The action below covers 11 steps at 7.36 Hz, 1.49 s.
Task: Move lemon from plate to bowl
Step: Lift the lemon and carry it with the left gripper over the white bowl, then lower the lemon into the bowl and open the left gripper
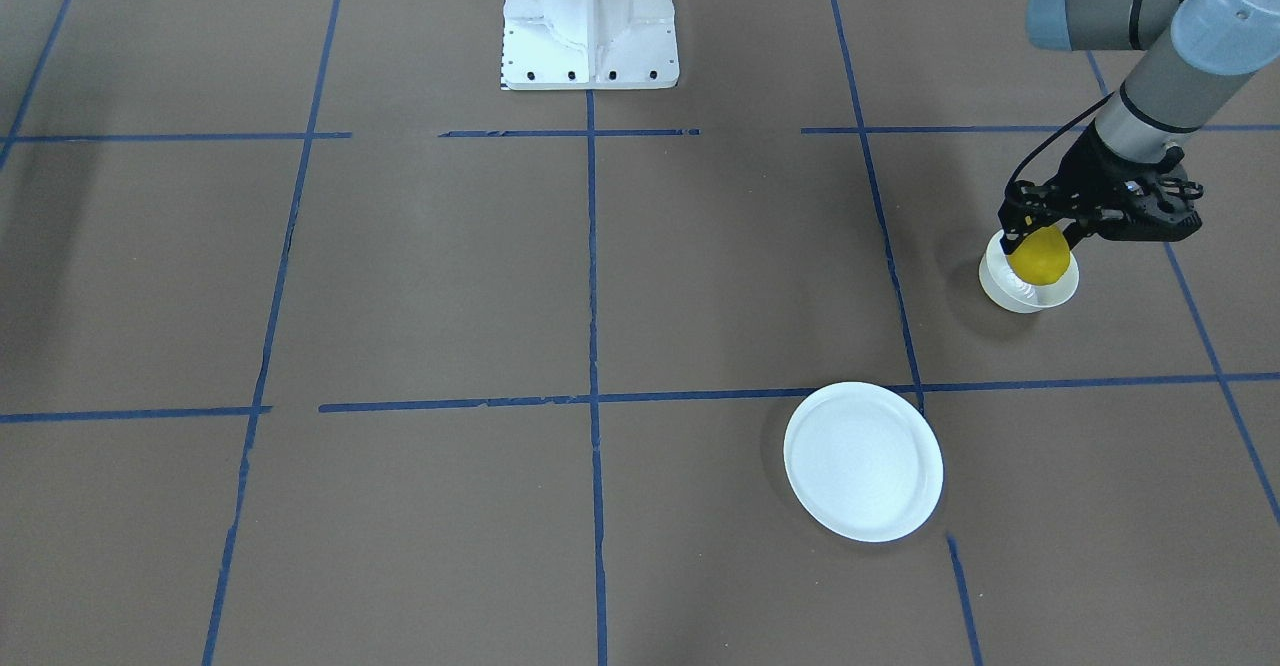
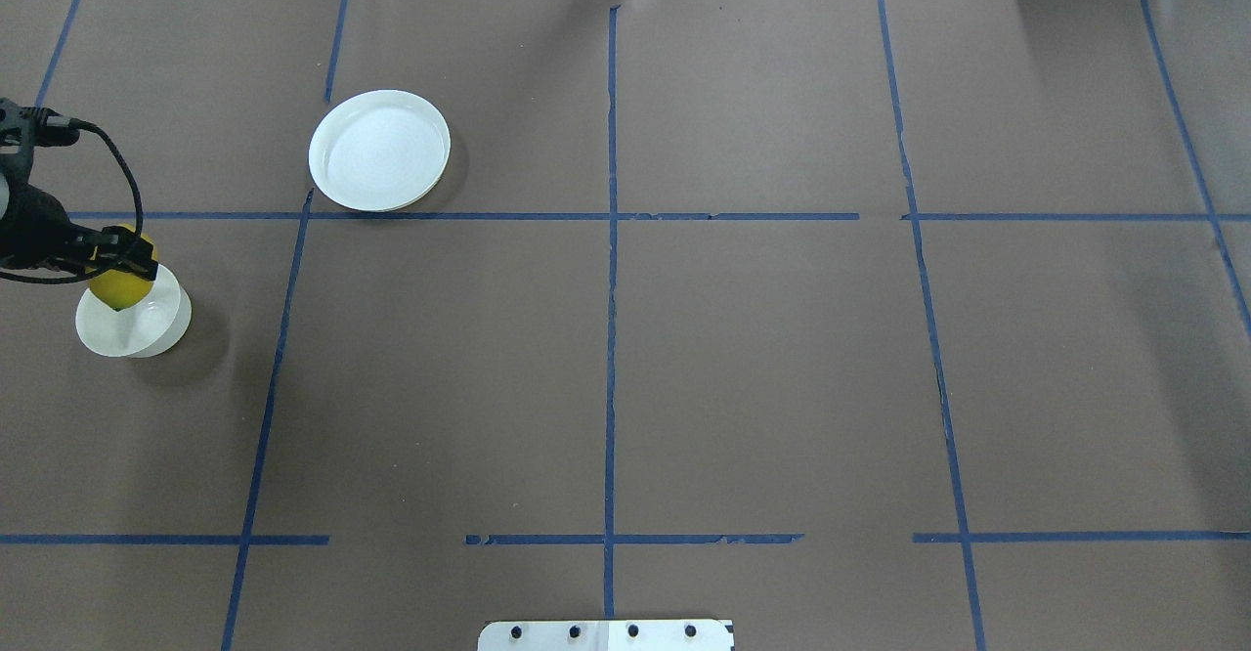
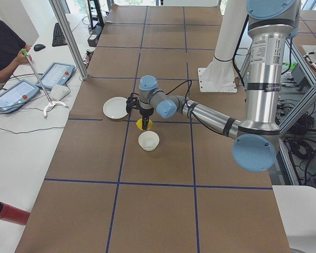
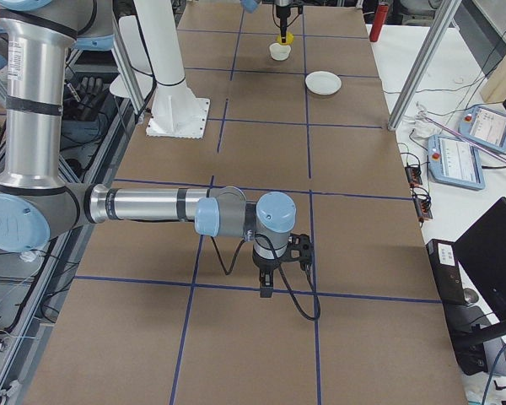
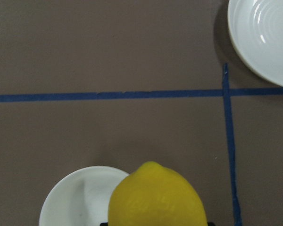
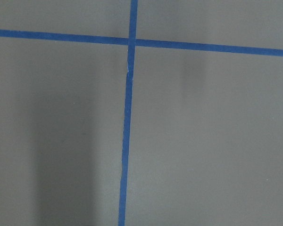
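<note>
Left gripper (image 1: 1042, 235) is closed on the lemon (image 1: 1040, 256), fingers clamped on either side of its upper part with the yellow body hanging below them. In the left wrist view the lemon fills the bottom centre, pointed end forward, and the fingers are hidden behind it.

The lemon hangs over the bowl (image 1: 1003, 289), apparently just above the rim and not resting inside. In the overhead view it overlaps the bowl's edge nearest the arm, so it looks off-centre rather than over the middle. I can't tell whether it touches the rim.

The plate (image 1: 863, 462) is bare, well apart from the bowl, and lies beside a blue tape line (image 2: 611, 338) on the brown table (image 2: 762, 377).

Right gripper (image 4: 267, 285) hangs low over the table far from both dishes. It shows only in the right side view, so I can't tell how wide it stands. Its wrist camera shows only table and tape.

Progress, as a judgement: pick-up and carry are done and the plate is cleared. What's left is a small shift toward the bowl's centre, a lower, a release, and a retreat. The task is not yet complete.
</note>
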Motion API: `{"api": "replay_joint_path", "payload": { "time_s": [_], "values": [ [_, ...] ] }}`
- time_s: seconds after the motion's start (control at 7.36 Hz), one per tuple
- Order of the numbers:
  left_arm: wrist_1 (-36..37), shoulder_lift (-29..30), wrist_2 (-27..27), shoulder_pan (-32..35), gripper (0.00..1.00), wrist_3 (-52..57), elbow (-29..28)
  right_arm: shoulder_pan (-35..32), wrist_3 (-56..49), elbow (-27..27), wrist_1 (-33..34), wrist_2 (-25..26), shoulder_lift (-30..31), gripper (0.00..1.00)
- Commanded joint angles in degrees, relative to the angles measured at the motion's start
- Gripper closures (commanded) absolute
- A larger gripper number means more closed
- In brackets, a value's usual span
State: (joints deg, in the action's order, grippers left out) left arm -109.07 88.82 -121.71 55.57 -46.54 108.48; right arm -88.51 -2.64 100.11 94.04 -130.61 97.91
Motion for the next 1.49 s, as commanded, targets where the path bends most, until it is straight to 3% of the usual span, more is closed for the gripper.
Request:
{"api": "replay_joint_path", "payload": {
  "time_s": [0.0, 0.41, 0.54, 0.68, 0.81, 0.95, 1.36],
  "values": [
    [-1.67, -1.98, -0.02, -0.63, 1.00, -0.21, -1.06, 0.00, 0.00, 0.00, 0.00, 0.00, 0.00, 0.00],
    [-3.06, -1.37, -0.46, -1.77, 1.00, -0.21, -4.57, 0.00, 0.00, 0.00, 0.00, 0.00, 0.00, 0.00],
    [-4.38, -1.37, -0.55, -1.78, 0.89, -0.13, -5.90, 0.00, 0.00, 0.00, 0.00, 0.00, 0.00, 0.00],
    [-4.57, -1.37, -0.55, -1.78, 0.53, -0.04, -6.26, 0.00, 0.00, 0.00, 0.00, 0.00, 0.00, 0.00],
    [-4.57, -1.37, -0.55, -1.87, 0.26, -0.04, -6.35, 0.00, 0.00, 0.00, 0.00, 0.00, 0.00, 0.00],
    [-4.57, -1.37, -0.55, -1.87, 0.09, 0.13, -6.35, 0.00, 0.00, 0.00, 0.00, 0.00, 0.00, 0.00],
    [-4.39, -1.10, -2.46, -1.87, 0.05, 0.31, -6.09, 0.00, 0.00, 0.00, 0.00, 0.00, 0.00, 0.00]
  ]
}}
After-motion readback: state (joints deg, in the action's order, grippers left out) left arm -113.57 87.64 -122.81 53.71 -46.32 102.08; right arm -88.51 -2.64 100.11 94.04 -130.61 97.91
